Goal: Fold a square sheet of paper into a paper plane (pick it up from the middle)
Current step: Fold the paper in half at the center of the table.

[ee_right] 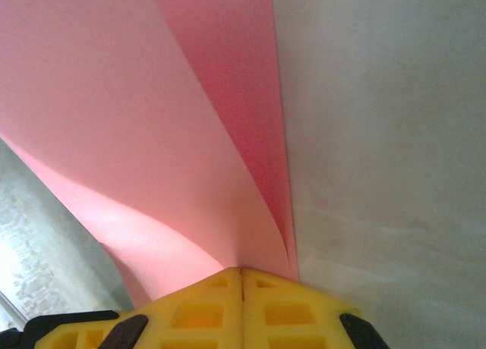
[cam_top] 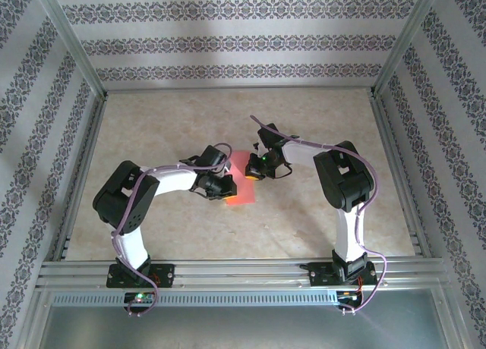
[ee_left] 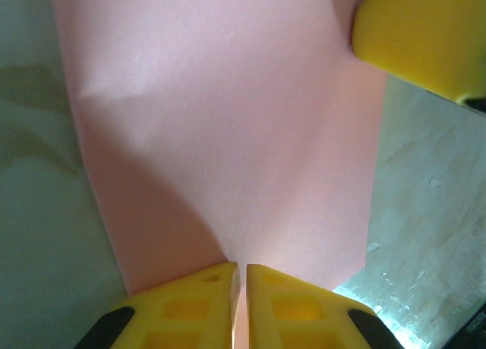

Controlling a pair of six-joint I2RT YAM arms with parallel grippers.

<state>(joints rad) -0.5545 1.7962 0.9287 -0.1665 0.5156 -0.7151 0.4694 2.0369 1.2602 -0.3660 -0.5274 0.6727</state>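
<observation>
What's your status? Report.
Left gripper part open on the square sheet of paper. Right gripper shut on it. Sheet curled between them. Nothing in the way.

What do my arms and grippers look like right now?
Both the left arm and right arm have white links, black joint housings and a lilac cable. The left gripper and right gripper have yellow fingers with square cut-outs.

Salmon-pink square sheet of paper (ee_left: 228, 121); mottled beige table (cam_top: 190, 121); floral-striped walls (cam_top: 228, 42).
</observation>
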